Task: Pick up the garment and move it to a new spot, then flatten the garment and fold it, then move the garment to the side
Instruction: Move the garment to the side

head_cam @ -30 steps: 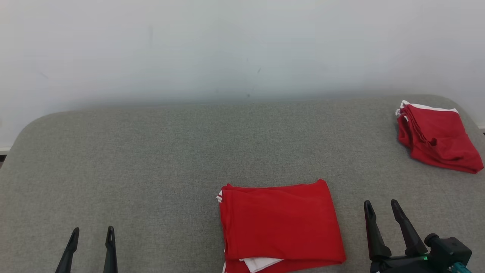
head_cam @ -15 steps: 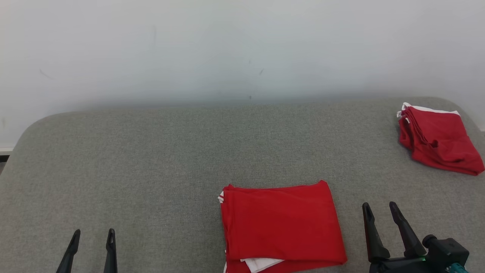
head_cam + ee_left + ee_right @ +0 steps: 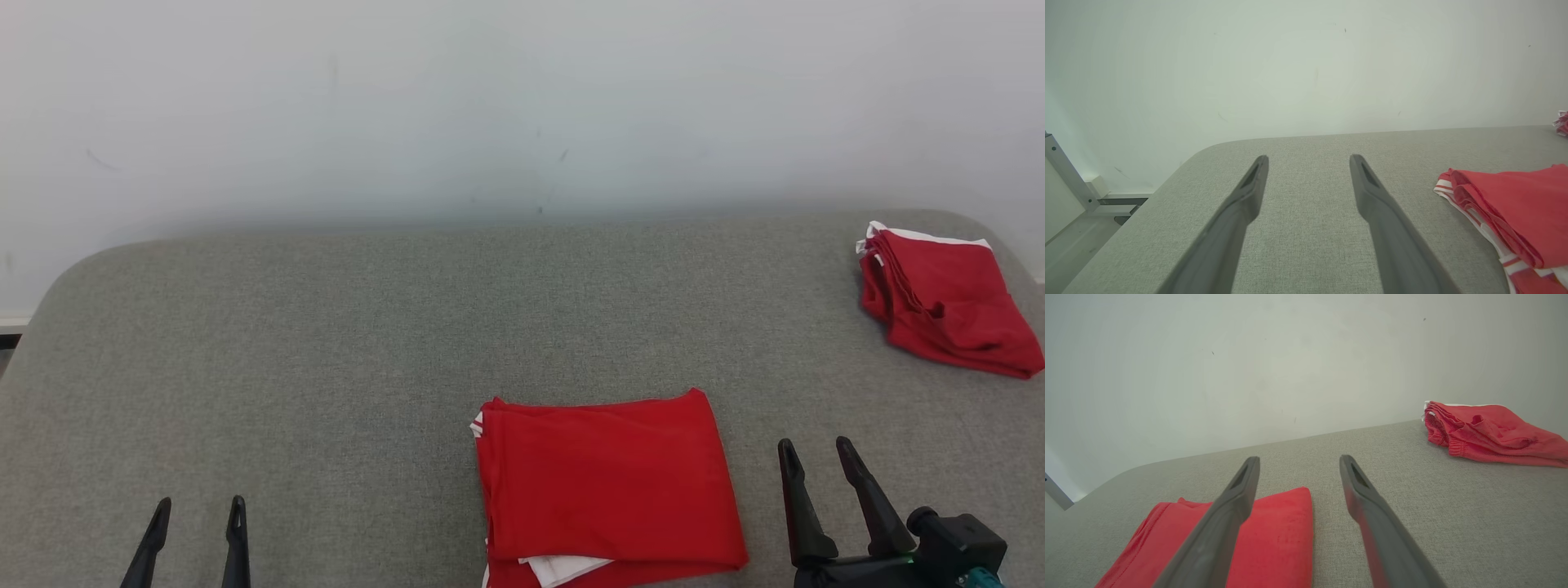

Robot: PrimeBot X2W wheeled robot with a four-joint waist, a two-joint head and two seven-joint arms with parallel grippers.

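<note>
1. The garment [image 3: 608,482] is lying folded into a flat red rectangle, with a white edge peeking out at its near side. Judging by that, the fold is done and the move to the side is the step in hand.
2. To do it well, the pincers should be pinching opposite edges through all layers and lifting level. Dragging by one corner is likely to open the fold.
3. The right pincer [image 3: 815,445] is sitting just right of the garment, jaws spread and gripping nothing. In its wrist view the garment is lying to its left and partly behind its left finger.
4. The left pincer [image 3: 200,503] is sitting well apart from the garment, which is lying to its right. Its jaws are spread too, and it is empty.
5. The desk [image 3: 326,327] is carrying everything. A red pile [image 3: 939,298] is lying far ahead and right of the right pincer, probably marking the side spot.
</note>
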